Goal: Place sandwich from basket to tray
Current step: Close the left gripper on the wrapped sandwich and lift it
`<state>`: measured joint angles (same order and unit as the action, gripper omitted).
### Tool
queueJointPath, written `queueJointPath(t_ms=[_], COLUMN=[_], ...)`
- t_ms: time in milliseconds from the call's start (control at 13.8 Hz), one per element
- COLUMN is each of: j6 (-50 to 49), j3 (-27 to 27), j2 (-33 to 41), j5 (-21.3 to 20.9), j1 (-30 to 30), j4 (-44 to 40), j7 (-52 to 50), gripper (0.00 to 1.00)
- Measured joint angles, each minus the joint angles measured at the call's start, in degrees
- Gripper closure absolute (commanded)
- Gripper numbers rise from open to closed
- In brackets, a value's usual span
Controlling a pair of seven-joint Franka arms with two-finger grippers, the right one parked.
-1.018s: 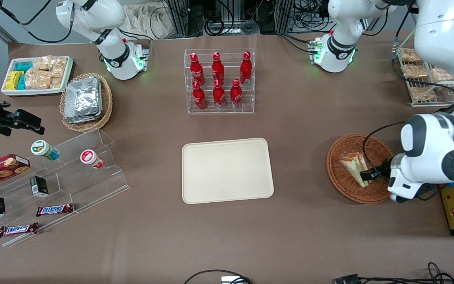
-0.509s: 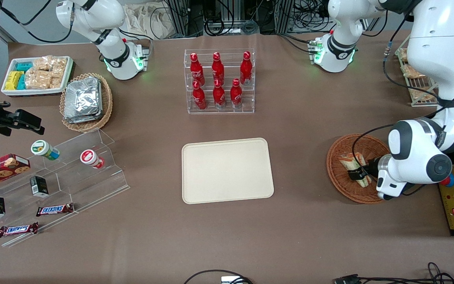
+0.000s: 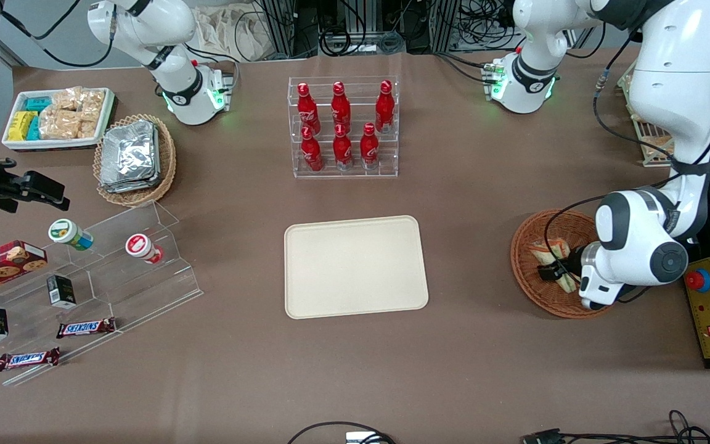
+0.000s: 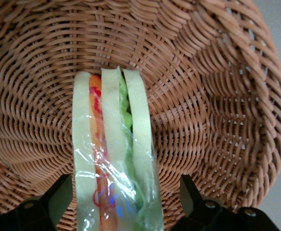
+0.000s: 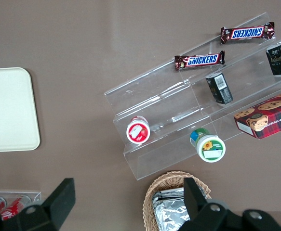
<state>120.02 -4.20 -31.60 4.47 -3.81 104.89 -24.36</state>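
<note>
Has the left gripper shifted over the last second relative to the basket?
Yes. The gripper has slid across the basket toward the tray, now straddling the sandwich, fingers open.

Robot lab (mock snack counter [image 3: 84,271])

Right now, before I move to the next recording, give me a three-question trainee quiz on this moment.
1. True or false: the sandwich already lies on the tray.
2. Where is the left gripper? A) over the tray B) down in the basket, its jaws open on either side of the sandwich C) at the red bottles
3. Fill in: the sandwich is wrapped in clear ____.
Key: 1 false; 2 B; 3 plastic.
</note>
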Motion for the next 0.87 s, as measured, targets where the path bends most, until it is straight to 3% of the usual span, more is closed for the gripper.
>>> queueJointPath(t_ms=[291, 436, 582, 873], j6=[0.2, 0.3, 0.3, -1.0], j3=[0.0, 0.0, 0.0, 0.0], j2=[-0.4, -0.4, -0.4, 1.8], j5=[0.1, 0.1, 0.1, 0.1], j1=[0.0, 0.0, -0.1, 0.0], j4=[0.6, 0.7, 0.7, 0.3], j7=[-0.1, -0.2, -0.2, -0.2], gripper=[0.54, 0.69, 0.76, 0.79])
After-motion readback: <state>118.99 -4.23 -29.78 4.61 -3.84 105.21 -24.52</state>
